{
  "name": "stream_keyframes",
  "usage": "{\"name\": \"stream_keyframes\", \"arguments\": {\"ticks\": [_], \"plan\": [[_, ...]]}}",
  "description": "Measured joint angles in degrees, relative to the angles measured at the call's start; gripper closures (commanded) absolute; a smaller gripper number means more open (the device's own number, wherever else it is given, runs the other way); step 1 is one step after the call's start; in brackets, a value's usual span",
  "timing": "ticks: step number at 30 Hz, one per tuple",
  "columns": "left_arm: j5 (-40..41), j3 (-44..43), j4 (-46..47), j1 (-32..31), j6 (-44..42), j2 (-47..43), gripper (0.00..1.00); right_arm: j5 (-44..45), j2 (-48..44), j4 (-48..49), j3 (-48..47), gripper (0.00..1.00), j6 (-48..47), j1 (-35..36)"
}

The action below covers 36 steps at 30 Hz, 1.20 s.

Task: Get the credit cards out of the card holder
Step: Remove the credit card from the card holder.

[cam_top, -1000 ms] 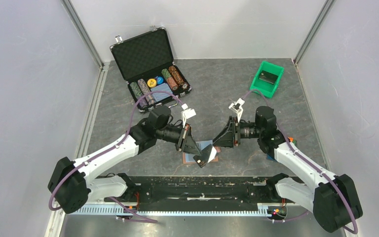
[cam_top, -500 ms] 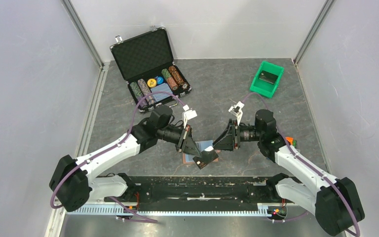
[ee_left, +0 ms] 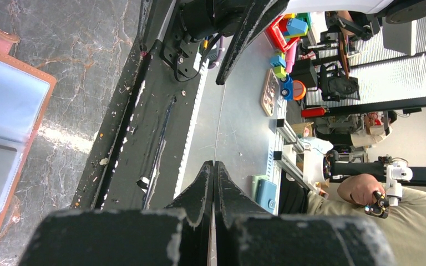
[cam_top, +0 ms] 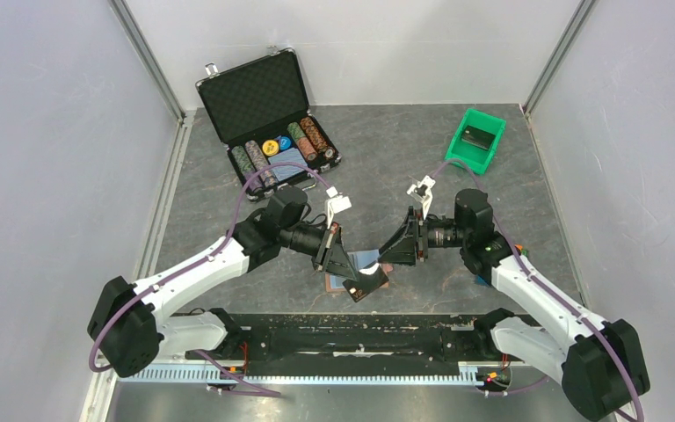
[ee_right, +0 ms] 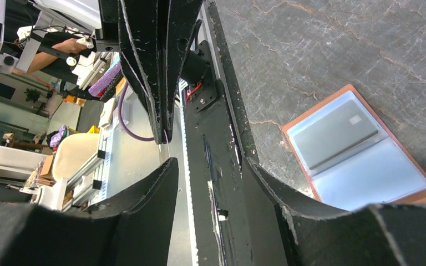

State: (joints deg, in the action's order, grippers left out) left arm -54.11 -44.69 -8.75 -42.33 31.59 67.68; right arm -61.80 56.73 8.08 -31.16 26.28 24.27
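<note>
The card holder (cam_top: 376, 261) lies open on the table between the arms, brown with light blue lining; it also shows in the left wrist view (ee_left: 3, 111) and the right wrist view (ee_right: 366, 166). One dark grey credit card (ee_right: 335, 134) sits in a pocket of it. My left gripper (cam_top: 362, 278) hangs high above the holder's near edge, shut on another credit card (cam_top: 371, 285), which shows edge-on as a thin line (ee_left: 216, 130) beyond the tips (ee_left: 214, 166). My right gripper (cam_top: 387, 256) stands open over the holder's right side, and nothing sits between its fingers (ee_right: 209, 163).
An open black case (cam_top: 268, 123) with poker chips stands at the back left. A green bin (cam_top: 462, 153) holding a black block (cam_top: 479, 136) is at the back right. The black base rail (cam_top: 352, 334) runs along the near edge.
The right gripper's jaws have widened a little. The left gripper has stayed shut on its card, shifting only slightly.
</note>
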Motion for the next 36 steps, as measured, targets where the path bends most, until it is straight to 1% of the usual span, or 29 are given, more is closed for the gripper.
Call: {"name": "stream_keyframes", "arguments": {"ticks": [17, 24, 32, 36], "plan": [[-1.18, 0.0, -0.17, 0.0, -0.13, 0.0, 0.98, -0.44, -0.7, -0.07, 0.0, 0.44, -0.39, 0.11], [-1.79, 0.0, -0.22, 0.0, -0.17, 0.0, 0.98, -0.44, -0.72, -0.02, 0.0, 0.44, -0.37, 0.28], [-2.03, 0.0, -0.28, 0.0, -0.24, 0.0, 0.98, -0.42, -0.72, -0.02, 0.0, 0.4, -0.37, 0.28], [-1.97, 0.0, -0.81, 0.07, -1.6, 0.0, 0.98, -0.48, -0.74, -0.02, -0.02, 0.39, -0.35, 0.39]]}}
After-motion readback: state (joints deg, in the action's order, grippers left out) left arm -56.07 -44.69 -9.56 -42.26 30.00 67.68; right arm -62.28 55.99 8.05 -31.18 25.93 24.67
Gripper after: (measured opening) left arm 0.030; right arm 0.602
